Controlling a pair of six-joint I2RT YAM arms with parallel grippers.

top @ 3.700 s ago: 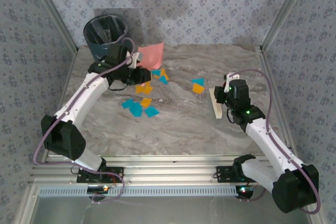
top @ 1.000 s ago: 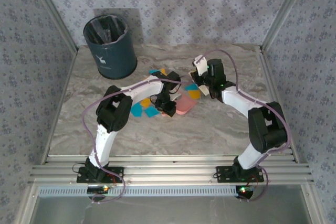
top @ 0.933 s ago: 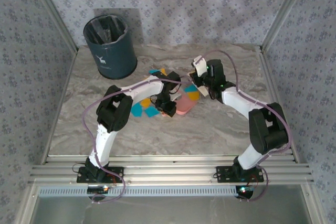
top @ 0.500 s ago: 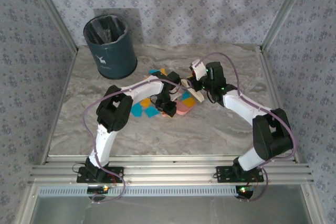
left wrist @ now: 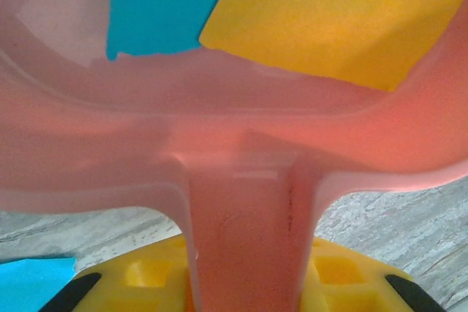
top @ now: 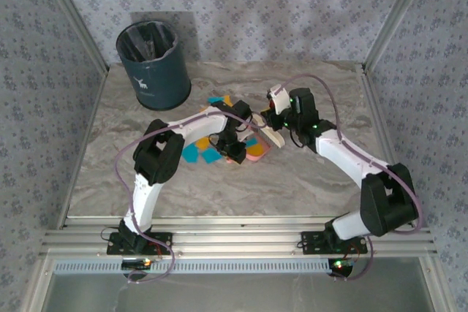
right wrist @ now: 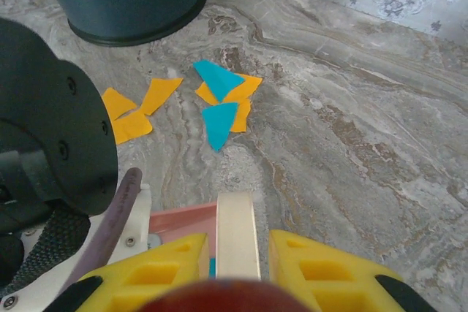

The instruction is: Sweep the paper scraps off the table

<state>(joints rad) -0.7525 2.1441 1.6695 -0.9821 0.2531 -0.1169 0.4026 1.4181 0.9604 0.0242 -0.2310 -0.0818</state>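
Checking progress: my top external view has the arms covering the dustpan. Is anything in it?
Observer: Yes. The left wrist view shows a turquoise scrap and an orange scrap lying in the dustpan.
Operator: Is the left gripper properly on it?
Observer: The left gripper is shut on the dustpan's handle.
Operator: And the right one?
Observer: The right gripper is shut on the brush, which stands between its yellow fingers.
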